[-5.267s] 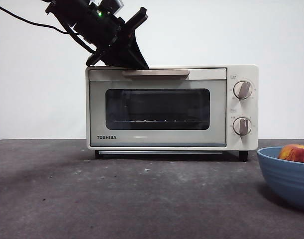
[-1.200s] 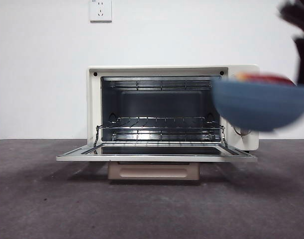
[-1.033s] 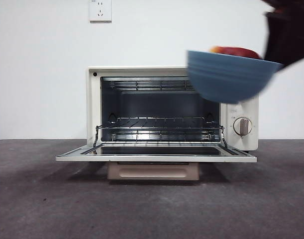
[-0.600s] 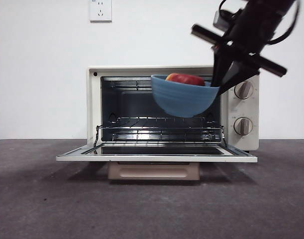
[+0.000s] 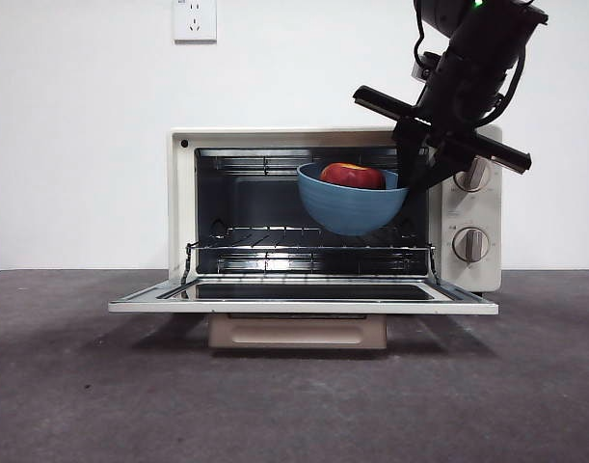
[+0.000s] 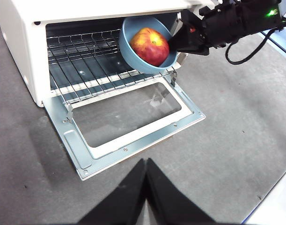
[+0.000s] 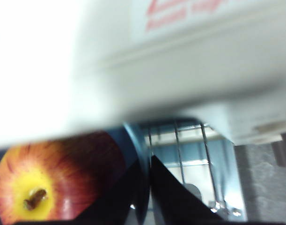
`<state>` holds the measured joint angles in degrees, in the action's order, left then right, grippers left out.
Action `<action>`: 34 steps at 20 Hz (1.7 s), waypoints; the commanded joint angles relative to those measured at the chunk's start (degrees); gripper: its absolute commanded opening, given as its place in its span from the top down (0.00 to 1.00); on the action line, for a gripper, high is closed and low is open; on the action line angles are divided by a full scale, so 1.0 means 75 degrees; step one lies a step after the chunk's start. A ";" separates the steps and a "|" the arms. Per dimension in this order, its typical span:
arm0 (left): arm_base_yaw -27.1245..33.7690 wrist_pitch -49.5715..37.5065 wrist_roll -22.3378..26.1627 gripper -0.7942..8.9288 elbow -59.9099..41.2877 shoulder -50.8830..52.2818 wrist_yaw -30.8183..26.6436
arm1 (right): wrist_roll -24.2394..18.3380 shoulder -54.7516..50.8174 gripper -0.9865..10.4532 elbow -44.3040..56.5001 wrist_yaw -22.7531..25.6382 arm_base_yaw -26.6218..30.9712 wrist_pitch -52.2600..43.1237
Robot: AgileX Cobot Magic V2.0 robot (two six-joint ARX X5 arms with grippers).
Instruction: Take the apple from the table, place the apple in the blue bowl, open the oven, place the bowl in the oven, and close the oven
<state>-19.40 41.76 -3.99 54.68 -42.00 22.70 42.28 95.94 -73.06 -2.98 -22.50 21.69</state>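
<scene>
**Bowl with apple held in the open oven's mouth**

In the centre of the front view stands the oven (image 5: 183, 207), cream-white, on the dark grey table (image 5: 82, 386); its door (image 5: 304, 297) lies folded down flat, the beige handle (image 5: 297, 333) below its front edge; inside, the wire rack (image 5: 308, 249) spans the cavity. Right of centre the blue bowl (image 5: 352, 204) hangs above the rack, not touching it, tilted slightly, within the door opening; the apple (image 5: 352, 176) sits in it, red with a yellow stem hollow. Further right, the right gripper (image 5: 413, 166) comes down from above in front of the two knobs (image 5: 468, 210), its jaws pinched on the bowl's right rim. The left gripper (image 6: 145, 168) hangs above the table before the door, jaws pressed together, holding nothing.
</scene>
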 commanded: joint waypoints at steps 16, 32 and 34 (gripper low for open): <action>-0.0023 -0.0079 0.0003 0.91 0.0044 -0.0047 0.0026 | 0.0495 0.0332 0.77 -0.0204 0.0408 -0.0286 -0.0615; 0.0122 -0.0487 0.0154 0.91 -0.0006 -0.0717 -0.0565 | -0.1466 -0.1399 0.77 -0.0204 0.0411 -0.0490 0.0746; 0.0431 -0.0886 0.0061 0.91 -0.0119 -0.1166 -0.0568 | -0.2221 -0.2017 0.76 -0.0204 0.0402 -0.0597 0.1195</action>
<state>-16.03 35.59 -3.77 53.65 -50.13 18.50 30.48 80.66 -73.58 -0.01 -26.61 30.46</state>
